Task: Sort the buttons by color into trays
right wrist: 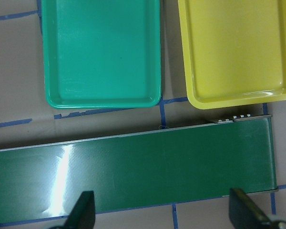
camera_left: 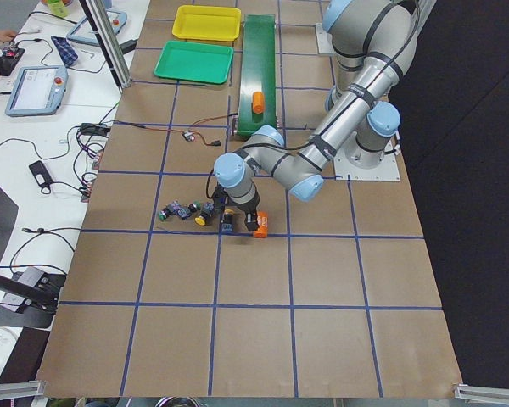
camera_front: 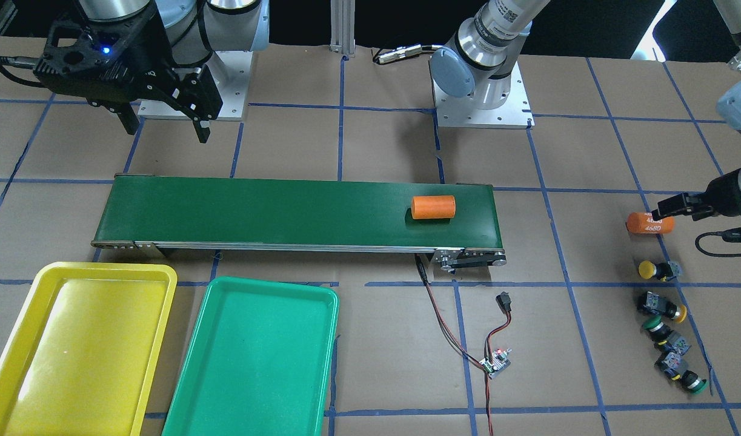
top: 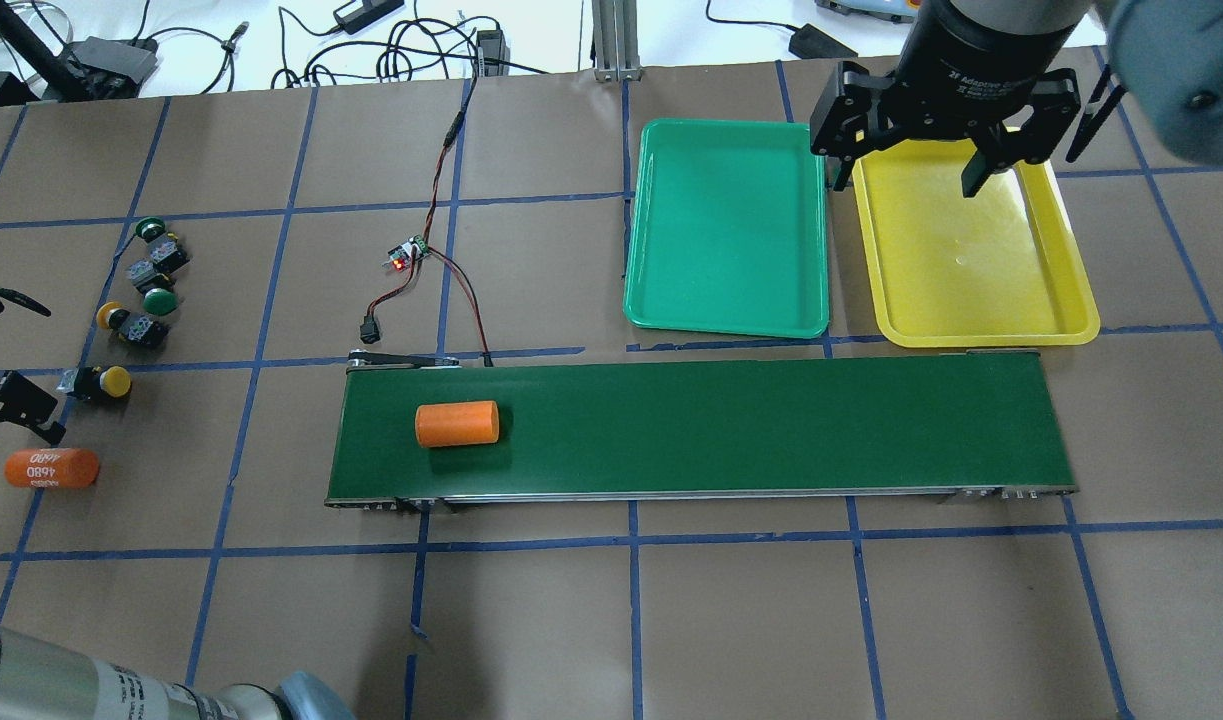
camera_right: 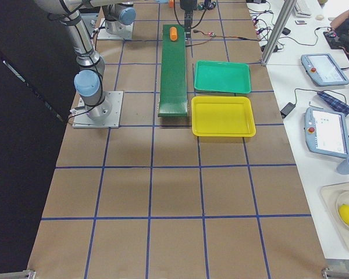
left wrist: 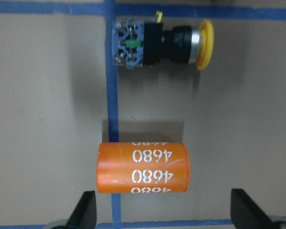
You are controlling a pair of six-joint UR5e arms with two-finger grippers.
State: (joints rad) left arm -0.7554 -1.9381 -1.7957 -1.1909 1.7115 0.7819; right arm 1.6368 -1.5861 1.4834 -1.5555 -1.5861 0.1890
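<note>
Four small push-button switches with black-grey bodies lie in a loose row at the far left of the brown paper-covered table (top: 671, 620), well apart from both trays. They are a green-capped button (top: 151, 230), a second green button (top: 159, 300), a yellow-capped button (top: 111, 317) and, nearest the robot, a second yellow button (top: 114, 381).

The left pincer (left wrist: 164, 214) is held released, fingers spread wide. It hangs low over an orange cylinder marked 4680 (left wrist: 142, 167), which lies just beside that last button. The pincer is judged to be lined up on the cylinder, so a shift would be needed to take a button.

A plain orange cylinder (top: 457, 423) rests on the left part of the long dark-green conveyor belt (top: 771, 420), which suggests that items are carried across by the belt.

The right pincer (top: 909, 175) is likewise released and grasps nothing. It is hung high near the belt's right end, where the shallow green plastic tray (top: 731, 325) and the shallow yellow plastic tray (top: 981, 335) are set side by side just beyond the belt. This is judged a waiting post from which arriving buttons can be dropped by colour. No button lies in a tray yet.
</note>
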